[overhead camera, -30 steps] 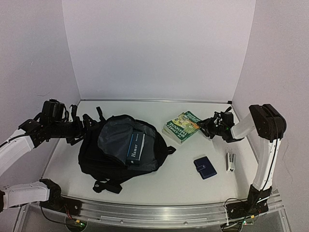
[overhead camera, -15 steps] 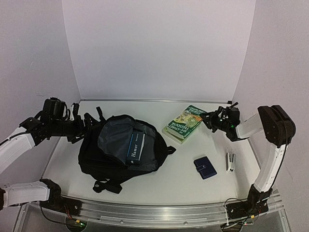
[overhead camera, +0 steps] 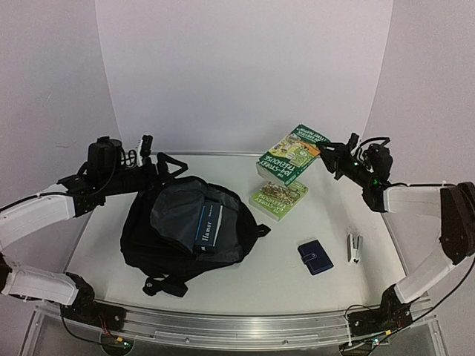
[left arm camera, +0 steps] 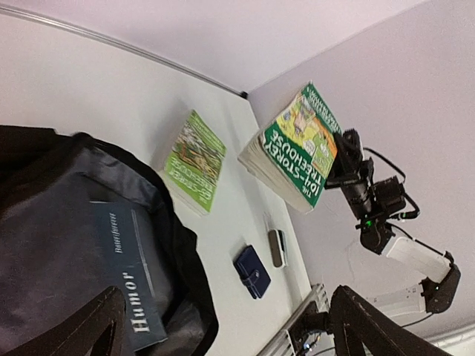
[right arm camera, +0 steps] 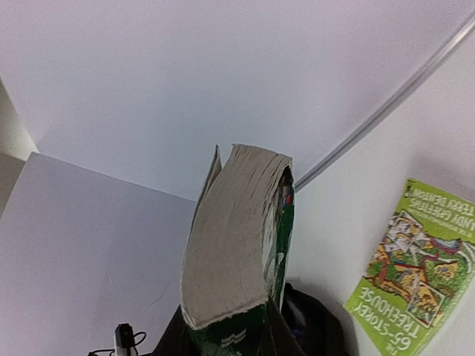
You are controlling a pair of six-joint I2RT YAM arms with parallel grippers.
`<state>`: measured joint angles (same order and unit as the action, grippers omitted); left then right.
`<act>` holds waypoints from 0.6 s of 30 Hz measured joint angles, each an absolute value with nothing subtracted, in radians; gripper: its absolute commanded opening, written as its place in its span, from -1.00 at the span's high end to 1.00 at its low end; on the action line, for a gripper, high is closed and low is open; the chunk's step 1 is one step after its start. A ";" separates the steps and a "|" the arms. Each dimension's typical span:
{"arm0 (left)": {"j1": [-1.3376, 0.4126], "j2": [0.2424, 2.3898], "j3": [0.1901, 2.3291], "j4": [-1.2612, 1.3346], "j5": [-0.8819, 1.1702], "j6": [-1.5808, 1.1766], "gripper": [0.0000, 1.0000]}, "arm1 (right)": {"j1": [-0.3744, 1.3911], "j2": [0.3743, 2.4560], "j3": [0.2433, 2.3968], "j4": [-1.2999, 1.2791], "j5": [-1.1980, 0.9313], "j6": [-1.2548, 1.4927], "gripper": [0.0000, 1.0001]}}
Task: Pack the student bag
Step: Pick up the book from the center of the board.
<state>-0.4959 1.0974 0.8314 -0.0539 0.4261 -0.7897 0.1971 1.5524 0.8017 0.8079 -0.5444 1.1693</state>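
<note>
The black student bag (overhead camera: 174,237) lies open left of centre, its grey lining showing and a blue "Humor" book (overhead camera: 208,226) in its mouth. My right gripper (overhead camera: 332,157) is shut on a thick green Treehouse book (overhead camera: 292,152), held up in the air at the back right. In the right wrist view its page edge (right arm camera: 234,245) fills the middle, with my right gripper (right arm camera: 230,334) clamped on its lower end. My left gripper (overhead camera: 152,159) hovers open at the bag's back edge. Its wrist view shows its fingers (left arm camera: 100,326) wide apart over the bag (left arm camera: 44,245).
A second green book (overhead camera: 280,199) lies flat on the table right of the bag. A small dark-blue wallet (overhead camera: 315,256) and a stapler (overhead camera: 355,248) lie near the front right. White walls close in the back and both sides.
My right gripper lifted the top green book off the one beneath it, up and backward. My left gripper swung right toward the bag's back edge.
</note>
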 measured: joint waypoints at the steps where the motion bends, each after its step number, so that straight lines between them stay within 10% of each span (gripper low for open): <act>1: -0.520 1.124 0.834 -0.019 0.422 -0.796 -0.93 | 0.213 1.517 0.802 0.805 -0.535 1.172 1.00; 18: -0.794 1.459 0.993 0.454 0.426 -0.894 -0.99 | 0.519 1.312 0.802 0.802 -0.308 1.198 1.00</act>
<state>-0.7943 1.4589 0.9934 0.4541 0.4263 -0.8945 0.5192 1.3121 0.8017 0.8020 -0.3079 1.1979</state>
